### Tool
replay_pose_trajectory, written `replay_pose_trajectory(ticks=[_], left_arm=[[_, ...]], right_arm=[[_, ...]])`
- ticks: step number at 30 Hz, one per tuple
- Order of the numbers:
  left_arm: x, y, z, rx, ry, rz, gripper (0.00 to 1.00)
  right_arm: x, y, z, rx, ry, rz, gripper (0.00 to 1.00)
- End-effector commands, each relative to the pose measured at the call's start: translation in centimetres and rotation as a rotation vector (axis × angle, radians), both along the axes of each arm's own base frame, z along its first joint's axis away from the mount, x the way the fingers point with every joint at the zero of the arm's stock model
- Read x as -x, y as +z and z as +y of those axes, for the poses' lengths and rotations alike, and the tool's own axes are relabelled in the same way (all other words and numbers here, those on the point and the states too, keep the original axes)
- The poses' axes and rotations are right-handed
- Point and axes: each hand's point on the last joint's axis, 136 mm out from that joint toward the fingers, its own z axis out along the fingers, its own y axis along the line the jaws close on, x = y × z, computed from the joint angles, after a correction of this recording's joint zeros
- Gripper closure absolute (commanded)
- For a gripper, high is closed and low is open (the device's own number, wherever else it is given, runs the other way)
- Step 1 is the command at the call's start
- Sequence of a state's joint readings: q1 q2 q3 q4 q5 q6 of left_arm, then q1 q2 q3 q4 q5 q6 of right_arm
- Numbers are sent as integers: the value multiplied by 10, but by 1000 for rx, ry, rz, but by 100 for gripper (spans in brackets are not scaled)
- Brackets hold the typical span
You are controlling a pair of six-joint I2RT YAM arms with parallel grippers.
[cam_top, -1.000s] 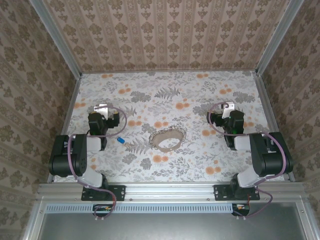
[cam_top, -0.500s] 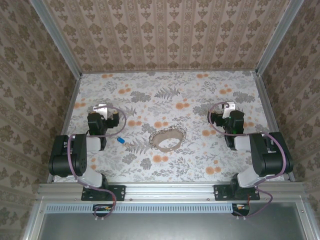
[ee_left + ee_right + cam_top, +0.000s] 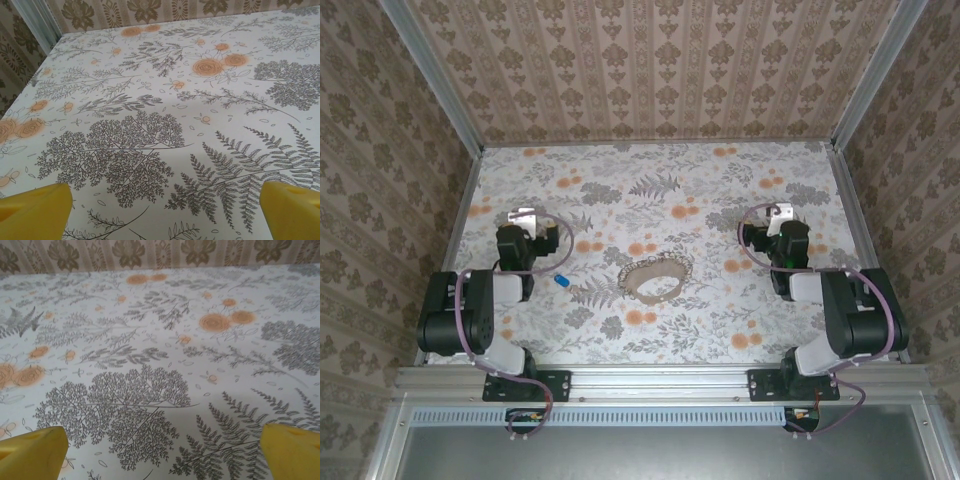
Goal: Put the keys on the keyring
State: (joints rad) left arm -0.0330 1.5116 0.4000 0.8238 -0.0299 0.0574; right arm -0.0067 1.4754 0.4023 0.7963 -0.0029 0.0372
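While the left jaws and right jaws stand wide apart and empty, the blue key [image 3: 561, 281] lies on the floral counter [image 3: 720, 190] beside the left arm [image 3: 470, 310], the keyring [image 3: 660, 293] mid-counter, apart from it.

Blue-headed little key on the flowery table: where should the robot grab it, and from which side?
Probably by the blue plastic head, the broadest part that shows, coming straight down: the tiny blue-headed metal key lies flat on the floral table. The left gripper, jaws open, is nearer. Blade direction is too small to tell.
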Motion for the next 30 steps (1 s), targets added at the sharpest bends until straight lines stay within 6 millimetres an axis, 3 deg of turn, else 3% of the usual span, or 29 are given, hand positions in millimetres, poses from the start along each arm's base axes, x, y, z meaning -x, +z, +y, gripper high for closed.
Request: replay_pose_trajectory(ticks=[1,8,12,16,21,22,25,30], left_arm=[[1,18,2,-15,25,-21,3],[8,40,4,-39,75,-13,3],[11,61,1,7,98,28,3],[17,86,-13,61,87,78,3],[26,109,-39,159,65,120,3],[28,110,-45,181,59,132,3],[35,105,-70,235,30,173,4],[56,90,-120,233,-85,289,4]], right_arm=[[4,31,-11,-5,-62,-51,0],[8,55,-28,-104,-209,28,0],[14,58,-45,-202,-355,91,0],[18,58,-40,-260,-346,123,0],[18,51,-7,-390,-221,254,1],[17,49,3,-420,-180,286,5],[22,40,35,-491,-64,383,14],[43,23,81,-546,73,526,20]])
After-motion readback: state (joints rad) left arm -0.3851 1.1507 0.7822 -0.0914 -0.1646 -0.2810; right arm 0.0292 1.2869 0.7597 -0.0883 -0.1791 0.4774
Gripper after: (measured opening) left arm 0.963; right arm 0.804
